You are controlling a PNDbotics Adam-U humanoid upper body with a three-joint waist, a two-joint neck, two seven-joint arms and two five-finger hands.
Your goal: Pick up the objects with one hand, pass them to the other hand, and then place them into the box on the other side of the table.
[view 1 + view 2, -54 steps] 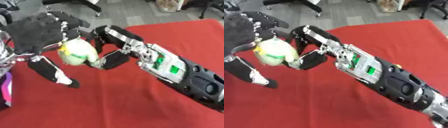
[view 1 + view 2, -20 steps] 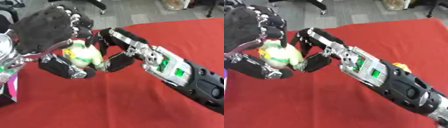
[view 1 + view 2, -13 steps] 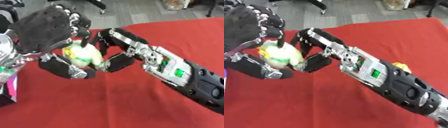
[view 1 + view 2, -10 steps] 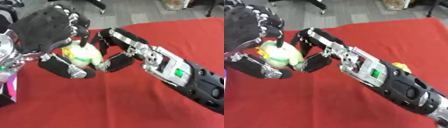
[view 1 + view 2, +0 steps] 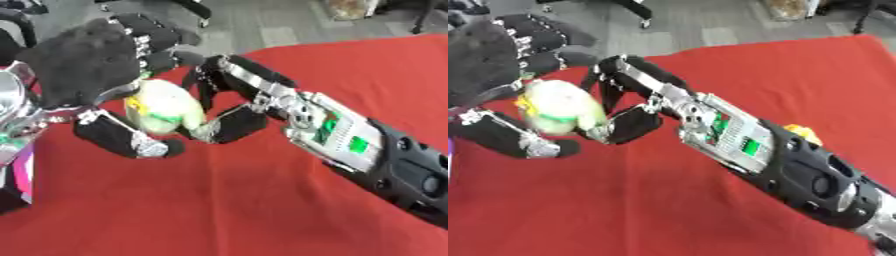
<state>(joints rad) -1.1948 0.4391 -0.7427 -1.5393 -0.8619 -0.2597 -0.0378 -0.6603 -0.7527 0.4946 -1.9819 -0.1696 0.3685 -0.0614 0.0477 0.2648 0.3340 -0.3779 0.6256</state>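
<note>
pale green-yellow object [image 5: 164,107] | partly hidden, blurred | left hand [image 5: 87,75] open beside it, right hand [image 5: 229,95] curled round it

Even, bright light falls from above across my red worktop [image 5: 262,210], with no hard glare. Soft shadows sit just under my left hand [image 5: 87,75] and beneath my right forearm. Both views are soft overall; my left hand is the blurriest part, its dark back almost a smear, and the pale green-and-yellow object [image 5: 553,112] in my fingers [image 5: 236,125] has fuzzy edges. Small highlights show on the silver metal of my right hand [image 5: 636,105].
</note>
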